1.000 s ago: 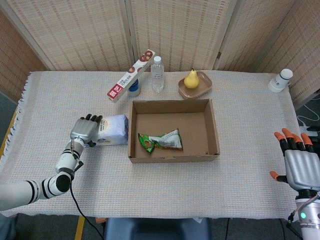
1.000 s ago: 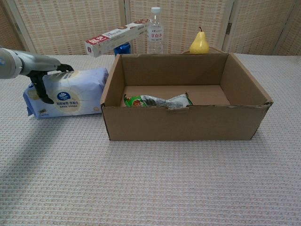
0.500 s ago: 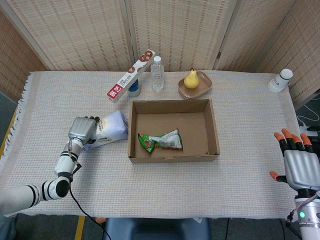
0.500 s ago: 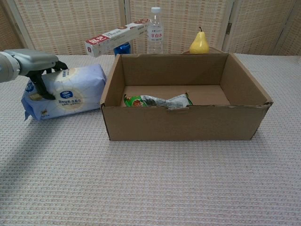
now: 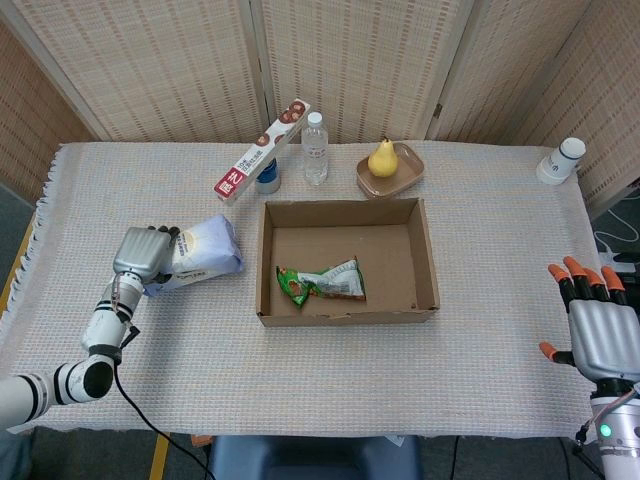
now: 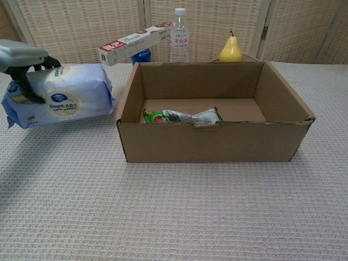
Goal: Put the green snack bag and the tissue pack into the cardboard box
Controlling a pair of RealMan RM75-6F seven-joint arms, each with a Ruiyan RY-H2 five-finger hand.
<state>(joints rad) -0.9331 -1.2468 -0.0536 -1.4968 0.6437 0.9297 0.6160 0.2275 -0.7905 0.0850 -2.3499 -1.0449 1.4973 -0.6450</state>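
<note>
My left hand (image 5: 143, 256) (image 6: 22, 60) grips the pale blue and white tissue pack (image 5: 203, 253) (image 6: 60, 95) by its left end and holds it lifted off the table, left of the cardboard box (image 5: 432, 262) (image 6: 217, 144). The green snack bag (image 5: 322, 283) (image 6: 179, 116) lies inside the box on its floor, near the front left. My right hand (image 5: 596, 320) hovers at the table's right front corner with its orange-tipped fingers spread and nothing in it.
Behind the box stand a long red and white carton (image 5: 262, 150) (image 6: 135, 42) propped on a blue can (image 5: 268, 178), a water bottle (image 5: 315, 147) (image 6: 179, 35) and a pear (image 5: 382, 158) (image 6: 230, 49) on a dish. A white bottle (image 5: 560, 160) stands at the far right.
My left hand has raised the tissue pack off the cloth and drawn it leftward, away from the box wall. The right hand has stayed put.
</note>
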